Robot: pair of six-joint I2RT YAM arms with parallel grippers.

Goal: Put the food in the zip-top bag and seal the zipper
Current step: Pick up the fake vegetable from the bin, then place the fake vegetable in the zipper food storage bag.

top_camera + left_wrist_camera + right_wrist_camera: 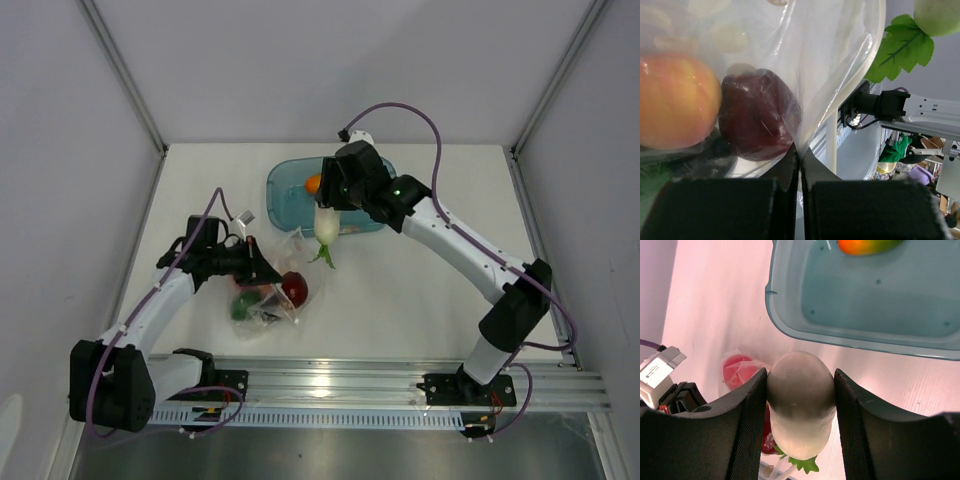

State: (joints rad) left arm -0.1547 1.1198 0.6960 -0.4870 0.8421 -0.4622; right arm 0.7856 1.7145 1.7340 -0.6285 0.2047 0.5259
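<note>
- Clear, crinkly plastic of the bag [278,295] lay on the table [400,290], left of the middle in the top view. A red fruit [294,288] and a green fruit [241,306] were visible inside it.
- The left gripper [800,170] had its fingers pressed fully together on a fold of the bag's edge. In the left half of its wrist view, a dark red fruit [760,117] and a peach fruit [675,107] showed through the plastic.
- The right gripper [800,390] held a white radish [326,226], its fingers half closed around the body and the leaves [325,256] toward the bottom of the frame.
- In the top view the radish hung near the middle of the frame, between the teal tub [285,205] and the bag, just beside the bag's upper right corner.
- One orange and green fruit [867,245] lay in the tub, at the top of the right wrist view.
- The step in hand looked to be carrying the radish to the bag; it was not yet inside.
- The next move would call for bringing the radish over the bag's mouth while the left gripper held the edge up. The radish should be let go only once the leaves were past the edge.
- The zipper could not be told apart from the plastic, and sealing seemed some way off.
</note>
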